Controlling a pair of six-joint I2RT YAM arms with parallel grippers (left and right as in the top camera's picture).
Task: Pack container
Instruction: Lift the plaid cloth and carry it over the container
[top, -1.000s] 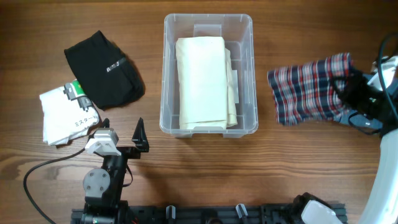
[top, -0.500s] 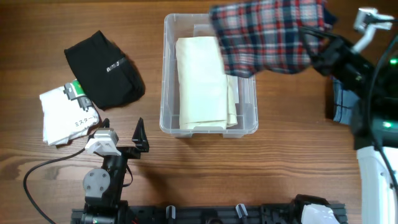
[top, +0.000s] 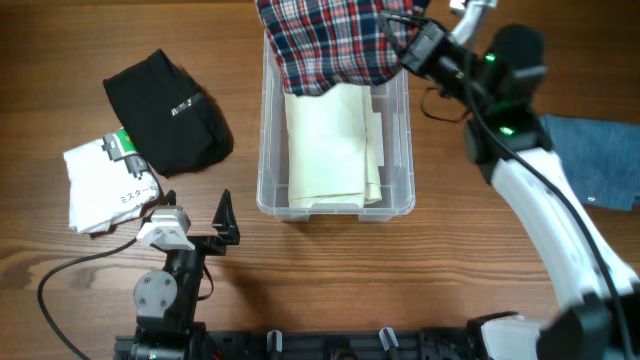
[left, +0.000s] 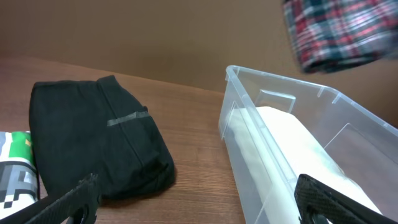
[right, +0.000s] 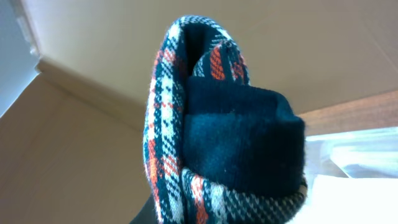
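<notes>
**Container on table centre; plaid cloth held over its far end**

The wooden table carries all items. The container stands at mid-table, upright, long side running away from the robot. A folded cream cloth lies inside it and fills most of the floor.

A plaid cloth hangs over the container's far end and covers that rim. The right gripper is clenched on the cloth's right edge.

A black garment lies left of the container, apart from it. A blue cloth lies at the right edge. A white garment touches the black garment's near side.

The left gripper sits near the front edge, fingers spread wide, grasping nothing.
</notes>
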